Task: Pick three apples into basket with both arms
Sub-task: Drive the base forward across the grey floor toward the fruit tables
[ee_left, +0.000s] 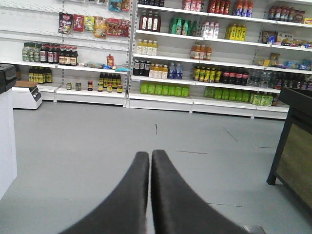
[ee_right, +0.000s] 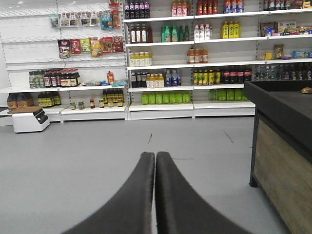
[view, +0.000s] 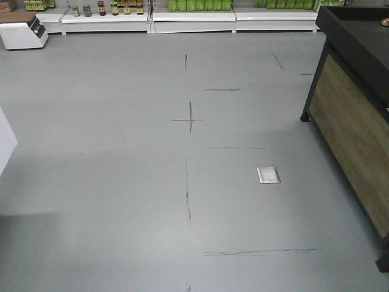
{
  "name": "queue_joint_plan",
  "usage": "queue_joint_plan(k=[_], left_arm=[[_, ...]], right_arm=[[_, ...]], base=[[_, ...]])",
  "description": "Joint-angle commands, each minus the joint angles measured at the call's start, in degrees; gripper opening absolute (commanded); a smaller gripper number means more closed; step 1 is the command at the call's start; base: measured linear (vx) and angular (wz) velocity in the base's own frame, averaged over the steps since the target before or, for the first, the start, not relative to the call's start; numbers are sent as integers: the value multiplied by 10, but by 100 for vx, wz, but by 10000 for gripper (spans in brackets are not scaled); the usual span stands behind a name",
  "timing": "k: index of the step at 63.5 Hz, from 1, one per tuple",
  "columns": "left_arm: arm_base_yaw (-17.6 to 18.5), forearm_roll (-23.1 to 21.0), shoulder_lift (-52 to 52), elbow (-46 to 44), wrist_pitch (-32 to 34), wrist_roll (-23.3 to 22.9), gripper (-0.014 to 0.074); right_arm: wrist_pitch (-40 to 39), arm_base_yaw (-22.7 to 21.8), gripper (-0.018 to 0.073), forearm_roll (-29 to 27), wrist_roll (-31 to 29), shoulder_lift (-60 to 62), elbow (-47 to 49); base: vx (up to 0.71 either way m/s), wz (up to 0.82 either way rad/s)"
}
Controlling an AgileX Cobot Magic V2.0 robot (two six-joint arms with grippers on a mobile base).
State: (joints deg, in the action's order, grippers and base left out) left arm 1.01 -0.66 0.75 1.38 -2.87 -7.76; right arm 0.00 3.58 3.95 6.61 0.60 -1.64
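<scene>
No apples and no basket show in any view; both are out of view. My left gripper (ee_left: 150, 155) is shut, its two black fingers pressed together with nothing between them, pointing out over bare grey floor. My right gripper (ee_right: 155, 156) is likewise shut and holds nothing, aimed at the same floor and the shelves beyond. Neither arm appears in the front view, which shows mostly floor.
A dark counter with wood-panel sides (view: 355, 115) stands at the right, also seen in the wrist views (ee_right: 282, 146). Stocked store shelves (ee_left: 204, 58) line the far wall. A white box (view: 23, 31) sits at the back left. A metal floor plate (view: 268, 175) lies ahead.
</scene>
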Motion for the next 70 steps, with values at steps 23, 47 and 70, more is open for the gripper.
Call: queue_joint_plan(k=[23, 47, 70], left_arm=[[-1, -4, 8, 13, 45, -5, -6], [-1, -4, 8, 13, 45, -5, -6], [-1, -4, 8, 13, 45, -5, -6]], right_arm=[[-42, -3, -9, 3, 0, 6, -8], [-42, -3, -9, 3, 0, 6, -8], [-42, -3, -9, 3, 0, 6, -8]], base=[[0, 0], [1, -1], [7, -3]])
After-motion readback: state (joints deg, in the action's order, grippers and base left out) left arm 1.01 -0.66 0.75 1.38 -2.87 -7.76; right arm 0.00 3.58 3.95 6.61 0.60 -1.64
